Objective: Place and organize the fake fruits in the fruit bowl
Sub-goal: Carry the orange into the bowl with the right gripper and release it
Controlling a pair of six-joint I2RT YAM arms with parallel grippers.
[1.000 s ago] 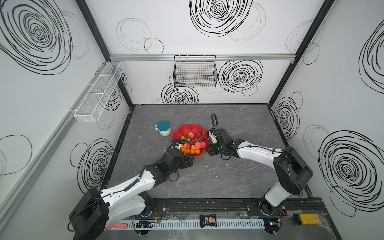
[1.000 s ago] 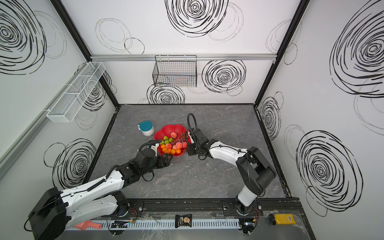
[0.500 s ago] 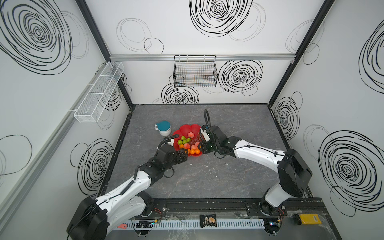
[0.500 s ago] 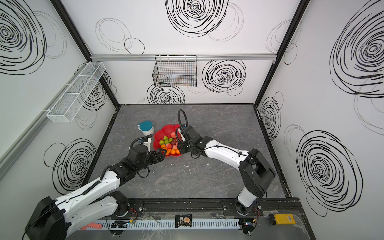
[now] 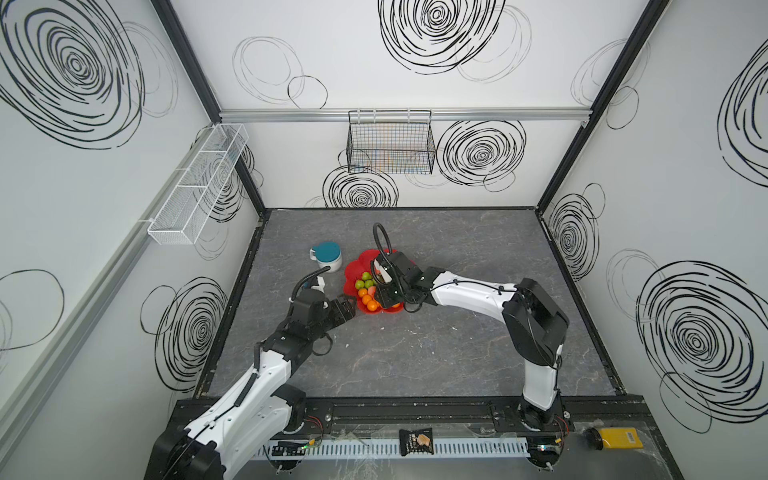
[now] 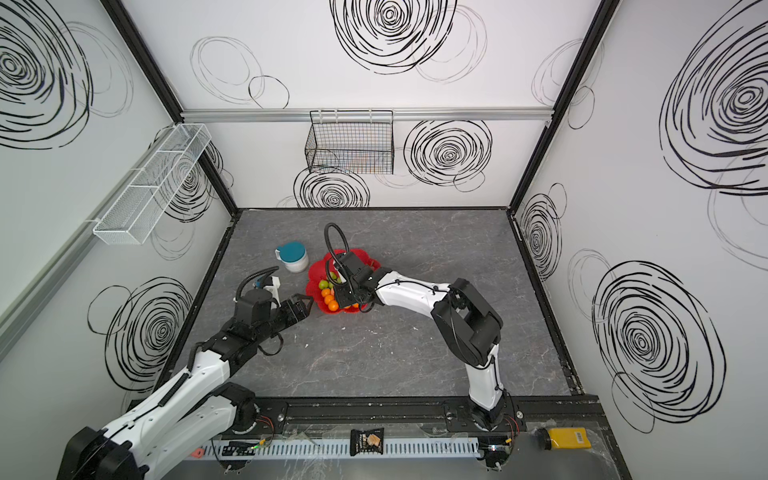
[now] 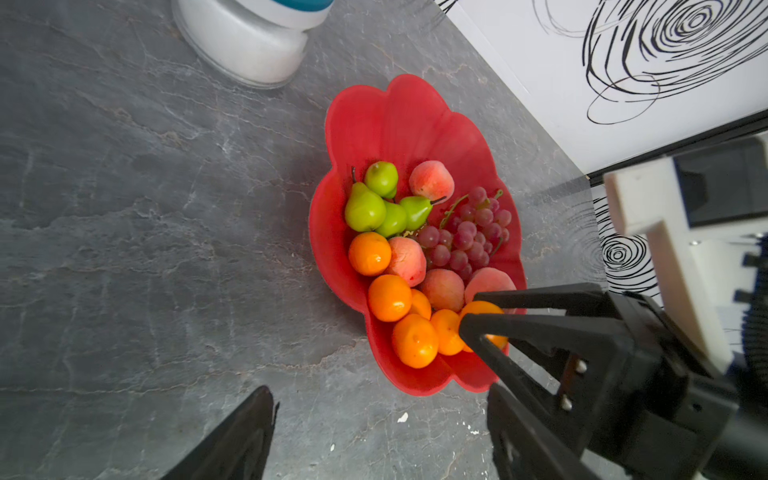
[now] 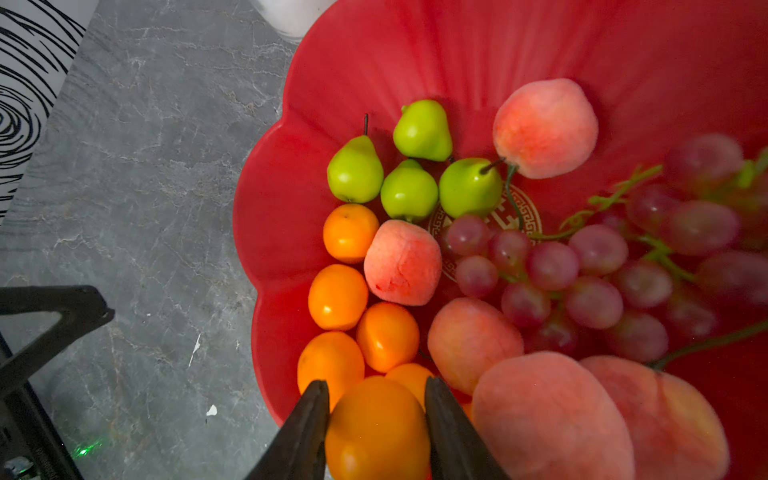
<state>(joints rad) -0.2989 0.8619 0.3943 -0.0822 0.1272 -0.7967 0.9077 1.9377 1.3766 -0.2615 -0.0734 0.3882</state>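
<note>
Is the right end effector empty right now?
No, the right end effector has its two fingers closed on a round orange plastic fruit just inside the rim of the glossy red scalloped bowl.

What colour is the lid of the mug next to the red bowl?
Teal lid on a white mug; it shows best in a top view.

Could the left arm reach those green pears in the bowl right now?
Probably yes. The pears lie uncovered on the left pincer's side of the bowl, and that pincer is open. The right pincer, shut on an orange, sits apart from them.
</note>
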